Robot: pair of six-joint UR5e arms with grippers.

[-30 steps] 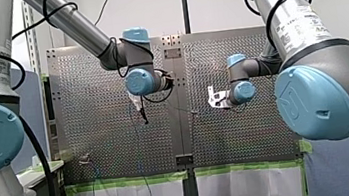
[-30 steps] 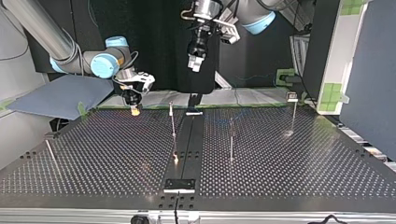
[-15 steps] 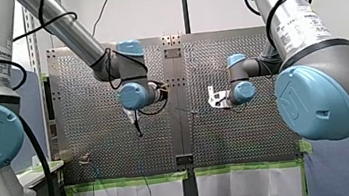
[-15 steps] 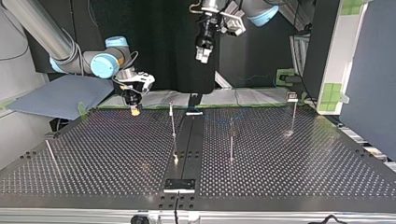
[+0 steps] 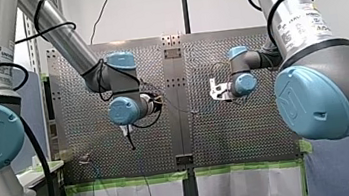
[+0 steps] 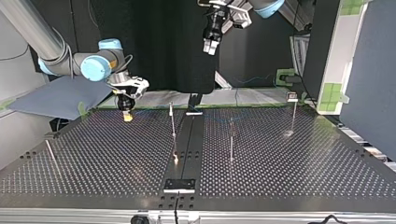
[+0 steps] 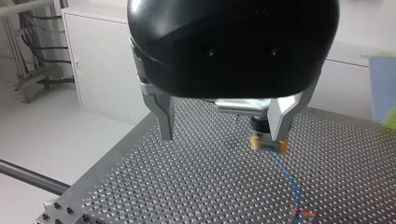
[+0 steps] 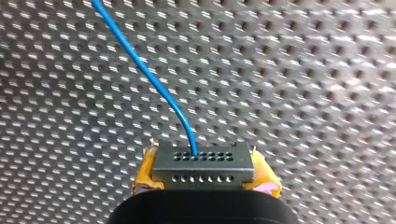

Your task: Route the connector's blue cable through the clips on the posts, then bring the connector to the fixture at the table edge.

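The connector (image 8: pixel 203 164) is clamped between the yellow pads (image 8: pixel 145 173) of the right gripper (image 6: pixel 127 115), with its holed face turned ahead of the gripper. The blue cable (image 8: pixel 140 70) leaves one hole in that face and runs ahead over the perforated table (image 6: pixel 289 172).

In the top view, the right gripper hangs just above the table near its far edge, at the left of a thin post (image 6: pixel 173 122). Compared with one second ago, it has been shifted toward that view's left and lowered slightly.

The left gripper (image 7: pixel 222 130) is held with its metal fingers (image 7: pixel 164 116) spread wide and nothing between them. In the top view it is seen high above the table's far edge, well apart from the right gripper. Over the last second it has been carried upward and toward that view's right. In the left wrist view, the held connector and its cable are seen below, beside one finger.
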